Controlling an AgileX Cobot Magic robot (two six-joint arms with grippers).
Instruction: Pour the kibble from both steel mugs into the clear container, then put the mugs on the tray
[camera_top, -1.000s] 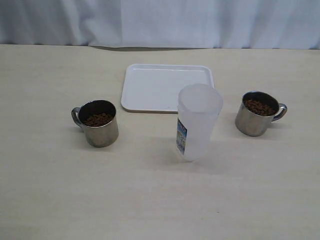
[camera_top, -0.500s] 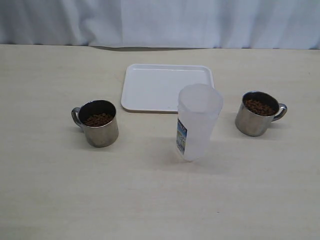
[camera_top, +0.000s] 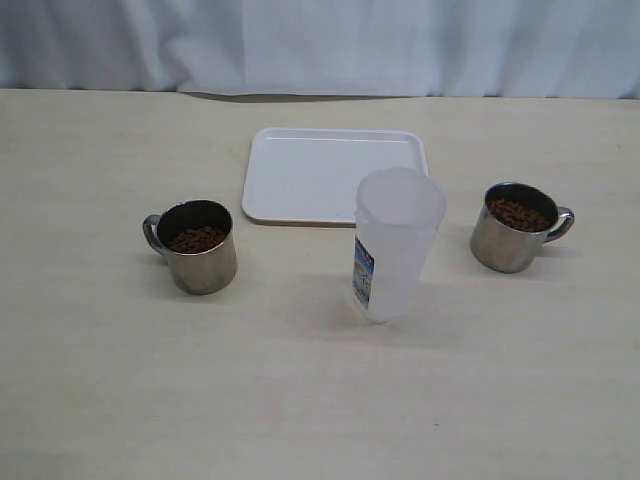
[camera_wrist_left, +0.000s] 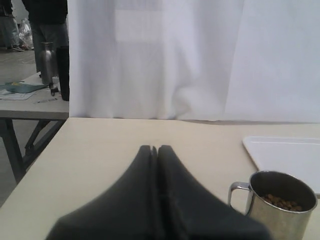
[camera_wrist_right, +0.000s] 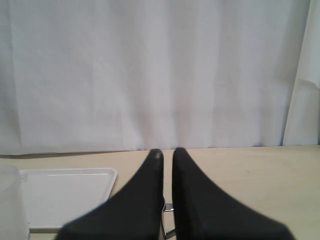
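Note:
Two steel mugs stand on the table, each with kibble inside: the left mug (camera_top: 200, 248) holds kibble (camera_top: 196, 239), and the right mug (camera_top: 512, 228) holds kibble (camera_top: 518, 213). Between them, nearer the right mug, stands the clear container (camera_top: 395, 245), upright, in front of the white tray (camera_top: 320, 170). Neither arm shows in the exterior view. My left gripper (camera_wrist_left: 154, 148) is shut on nothing, with the left mug (camera_wrist_left: 280, 205) off to one side of it. My right gripper (camera_wrist_right: 167, 152) is shut and empty, and a mug's handle (camera_wrist_right: 167, 220) peeks out behind its fingers.
A white curtain (camera_top: 330, 45) hangs along the table's far edge. The left wrist view shows the table's side edge (camera_wrist_left: 35, 165) and beyond it another table (camera_wrist_left: 30, 107) with a steel flask (camera_wrist_left: 46, 62) and a person standing.

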